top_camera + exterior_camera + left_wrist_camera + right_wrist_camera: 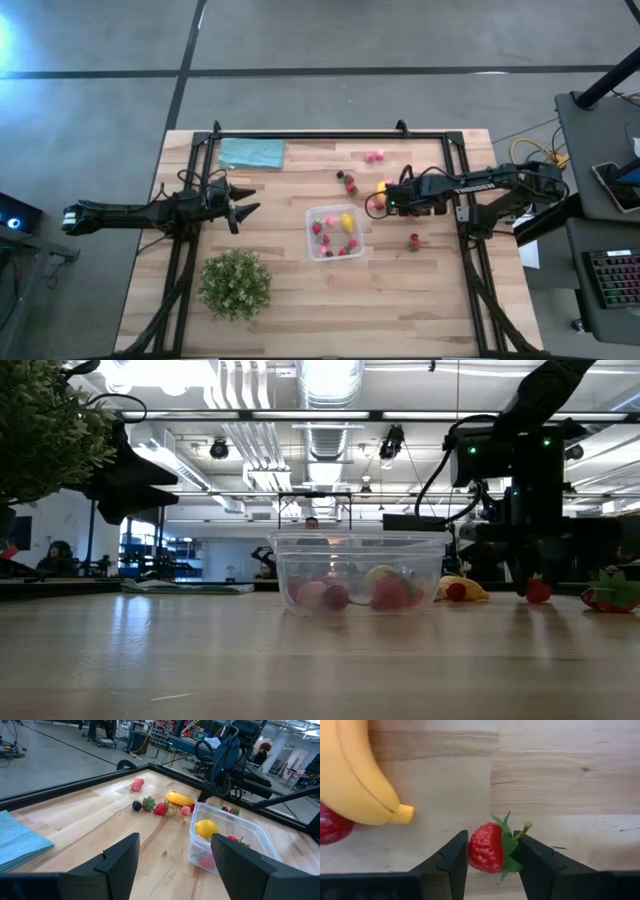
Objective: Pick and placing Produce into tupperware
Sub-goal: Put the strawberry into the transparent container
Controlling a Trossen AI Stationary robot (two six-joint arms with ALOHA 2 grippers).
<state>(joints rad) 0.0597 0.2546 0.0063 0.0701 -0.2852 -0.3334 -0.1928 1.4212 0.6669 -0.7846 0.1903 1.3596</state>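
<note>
Right wrist view shows it best: the right tool [492,851] has its two dark fingers closing in on both sides of a red strawberry [487,847], so it is about to grasp that berry, which sits on the wooden surface [560,775]. The yellow banana [355,775] lies just beside the berry, with another red fruit [332,827] tucked against it.

From above, the right tool [392,199] is just beside the clear tupperware [312,246], on the side away from the green plant [235,283]. The tupperware already has a yellow lemon [347,221] and some red pieces in it. More fruit waits near the tupperware: a dark and red bunch [349,183], two pink ones [374,156] farther off, and one more berry [414,241].

What could go wrong? The berry is small, cone-shaped and bumpy, and I think the fingers will hold it near its leafy end. It could squirt out when lifted and roll away. The banana is so close that a finger might bump it. If the tool carries the berry too low, it could hit the tupperware wall and push the box along.

The left tool [243,212] waits near the tupperware on the plant's side, fingers apart and holding nothing
</note>
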